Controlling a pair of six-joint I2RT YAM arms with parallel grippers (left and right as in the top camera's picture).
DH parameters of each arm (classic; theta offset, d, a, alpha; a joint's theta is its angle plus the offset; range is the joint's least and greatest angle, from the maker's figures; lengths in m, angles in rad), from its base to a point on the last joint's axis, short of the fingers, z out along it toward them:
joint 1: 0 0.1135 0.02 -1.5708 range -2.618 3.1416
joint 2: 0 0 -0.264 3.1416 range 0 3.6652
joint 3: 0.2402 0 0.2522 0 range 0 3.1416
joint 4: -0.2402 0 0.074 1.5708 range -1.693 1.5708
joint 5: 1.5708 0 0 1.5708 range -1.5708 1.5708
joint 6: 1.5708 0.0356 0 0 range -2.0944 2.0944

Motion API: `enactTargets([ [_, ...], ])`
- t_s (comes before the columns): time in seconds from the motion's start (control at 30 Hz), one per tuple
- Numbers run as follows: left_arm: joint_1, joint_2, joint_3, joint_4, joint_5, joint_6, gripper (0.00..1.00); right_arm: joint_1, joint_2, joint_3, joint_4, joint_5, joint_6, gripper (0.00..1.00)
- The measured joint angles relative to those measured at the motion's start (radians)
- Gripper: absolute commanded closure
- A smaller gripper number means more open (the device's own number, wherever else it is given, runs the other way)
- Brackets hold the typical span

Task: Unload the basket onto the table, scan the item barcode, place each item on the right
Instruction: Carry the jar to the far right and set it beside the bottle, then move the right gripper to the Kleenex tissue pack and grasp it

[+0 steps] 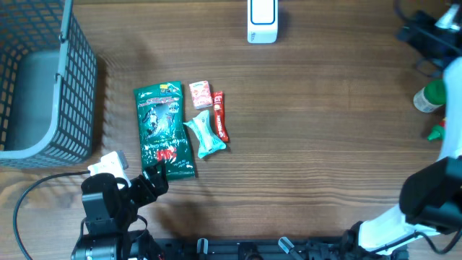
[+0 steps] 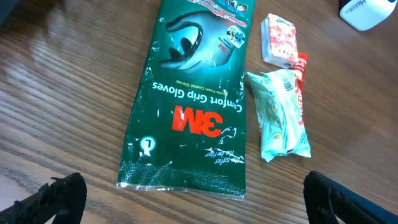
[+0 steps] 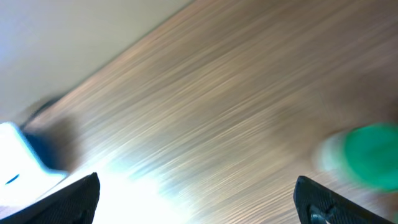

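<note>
Overhead view: four retail items lie in a cluster left of centre on a wooden desk point(image 1: 317, 144), none of them held by either arm. The largest, a green pack of 3M gloves point(image 1: 164, 130), lies flat with its bottom edge just ahead of the left gripper point(image 1: 149, 180). To its right are a small pink box point(image 1: 200, 94), a red snack bar point(image 1: 220, 115) and a teal packet point(image 1: 206, 135). The packet touches the bar and lies just beside the gloves. A white scanner point(image 1: 262, 22) stands at the far edge of the desk, well apart from the items. A grey plastic basket point(image 1: 65, 87) fills the far left corner, and a green-capped bottle point(image 1: 432, 97) stands near the right edge.

In the left wrist view, the left fingers point(image 2: 56, 199) stand wide apart and empty, above the desk at the near end of the glove pack. A printed barcode shows on the teal packet's upper end.

The right wrist view is blurred. The right gripper point(image 3: 202, 202) also has its fingers spread wide with nothing between them, over bare wood. The scanner is at the left of that frame and a green blob at the right.
</note>
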Motion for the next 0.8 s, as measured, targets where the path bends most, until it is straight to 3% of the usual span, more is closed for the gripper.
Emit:
enactTargets([
  [0.1,0.0,0.0,0.0,0.0,0.0,0.0,0.0,0.195,-0.003,-0.01,-0.078,-0.063,0.232,0.0],
  [0.23,0.0,0.0,0.0,0.0,0.0,0.0,0.0,0.328,-0.003,-0.044,-0.114,-0.142,0.515,0.0],
  [0.4,0.0,0.0,0.0,0.0,0.0,0.0,0.0,0.558,0.04,-0.158,-0.012,-0.214,0.828,0.0],
  [0.57,0.0,0.0,0.0,0.0,0.0,0.0,0.0,0.713,0.108,-0.233,0.243,-0.259,0.917,0.04],
  [0.8,0.0,0.0,0.0,0.0,0.0,0.0,0.0,0.864,0.236,-0.237,0.509,-0.325,0.932,0.12],
])
